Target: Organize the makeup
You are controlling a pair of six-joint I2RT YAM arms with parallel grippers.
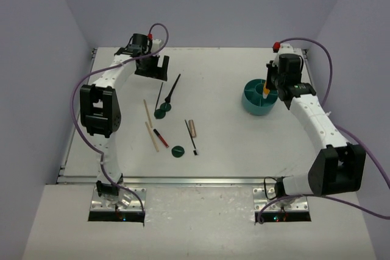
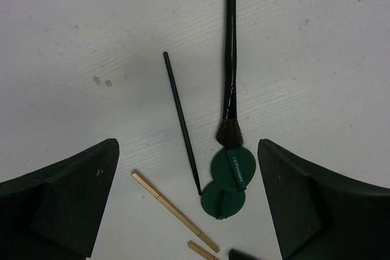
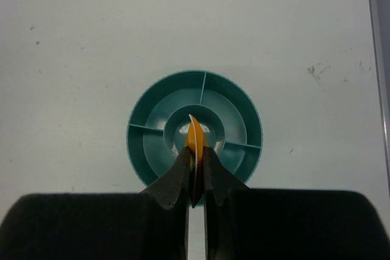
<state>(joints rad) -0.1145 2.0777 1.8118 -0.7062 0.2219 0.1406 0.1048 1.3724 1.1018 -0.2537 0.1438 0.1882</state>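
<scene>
Right jaws (image 1: 267, 90) hold the orange wedge (image 1: 266, 89) over the teal container (image 1: 253, 103).

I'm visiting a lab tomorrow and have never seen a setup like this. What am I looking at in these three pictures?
Two robot arms are bolted side by side at the near edge of a white table. The big picture comes from a fixed camera above and behind them. The other two come from small cameras on each wrist, looking down past that arm's own two fingers.

The left hand is open and holds nothing. Under it lie a fluffy black brush, a thin black brush, two dark green discs overlapping, and wooden sticks. The overhead view also shows a red-black pencil, a beige tube and a third green disc.

The right hand is shut on an orange wedge, poised over the middle of a teal round divided container.
</scene>
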